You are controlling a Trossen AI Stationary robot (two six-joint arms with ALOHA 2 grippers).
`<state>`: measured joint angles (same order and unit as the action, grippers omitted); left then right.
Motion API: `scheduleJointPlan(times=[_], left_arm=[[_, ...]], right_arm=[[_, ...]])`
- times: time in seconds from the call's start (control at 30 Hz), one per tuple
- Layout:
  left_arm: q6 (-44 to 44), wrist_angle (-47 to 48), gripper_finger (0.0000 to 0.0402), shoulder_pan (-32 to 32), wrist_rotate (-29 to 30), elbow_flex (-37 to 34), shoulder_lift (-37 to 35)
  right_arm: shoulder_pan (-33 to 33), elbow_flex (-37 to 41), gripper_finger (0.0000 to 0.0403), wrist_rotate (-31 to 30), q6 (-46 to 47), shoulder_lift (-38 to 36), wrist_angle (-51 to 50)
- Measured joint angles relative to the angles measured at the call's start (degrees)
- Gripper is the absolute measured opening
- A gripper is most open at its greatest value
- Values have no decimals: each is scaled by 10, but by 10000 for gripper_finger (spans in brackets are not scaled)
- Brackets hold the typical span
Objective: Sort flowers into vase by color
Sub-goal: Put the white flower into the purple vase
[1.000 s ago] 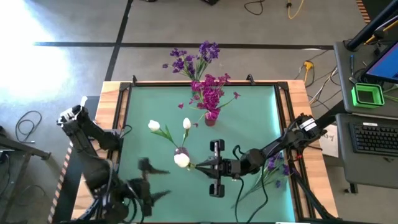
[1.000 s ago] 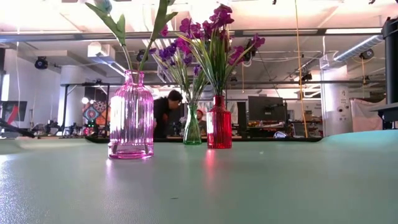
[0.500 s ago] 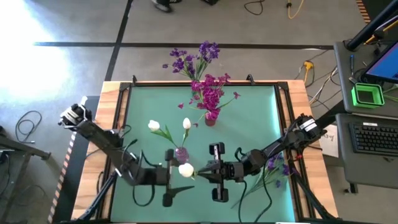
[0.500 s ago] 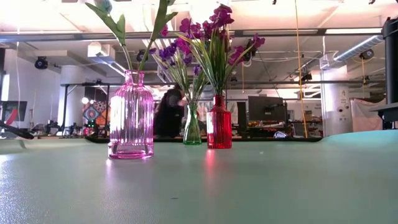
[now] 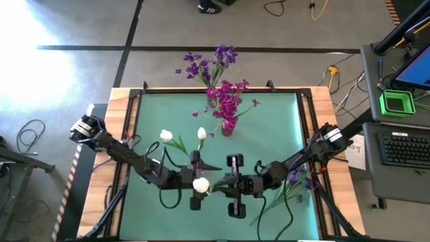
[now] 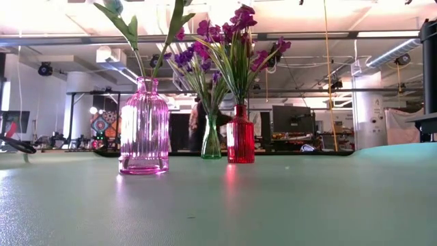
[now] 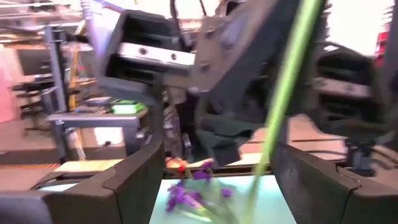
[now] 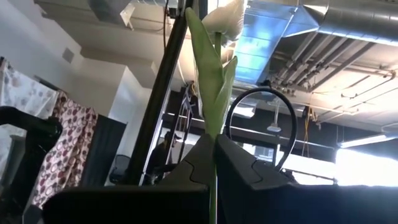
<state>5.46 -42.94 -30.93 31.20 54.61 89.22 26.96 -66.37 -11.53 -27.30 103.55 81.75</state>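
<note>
- White tulip [image 5: 200,184] is what we pinch by its stem in our right gripper [image 5: 216,183], above the table's [image 5: 269,128] near half.
- Our left gripper [image 5: 195,180] flanks that stem, fingers parted.
- Farther off stands our pink vase [image 6: 143,127].

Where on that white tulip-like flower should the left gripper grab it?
Probably the thin green stem, well below the white tulip-like bud, coming from the side opposite the right gripper, which is shut on the stem higher up. The stem is slim and firm; the bud looks soft. The left gripper is open around it.
</note>
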Motion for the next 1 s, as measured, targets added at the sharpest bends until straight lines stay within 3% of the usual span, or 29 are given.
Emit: scheduleJointPlan(times=[0.2, 0.6, 0.73, 0.9, 1.0], left_arm=[[-2, -16, 229, 3, -20, 0, 14], [-16, -6, 11, -5, 13, 0, 11], [-25, 11, 13, -18, 26, 0, 6], [-36, 81, 2, -48, 104, 0, -19], [-49, 115, 2, -68, 148, 0, -36]], right_arm=[[0, 0, 9, -1, -15, 0, 0], [1, 0, 9, -40, -34, 0, -5], [6, 0, 10, -47, -33, 0, -6], [17, 0, 19, -120, -24, -2, -20], [21, 0, 32, -132, -6, -4, -45]])
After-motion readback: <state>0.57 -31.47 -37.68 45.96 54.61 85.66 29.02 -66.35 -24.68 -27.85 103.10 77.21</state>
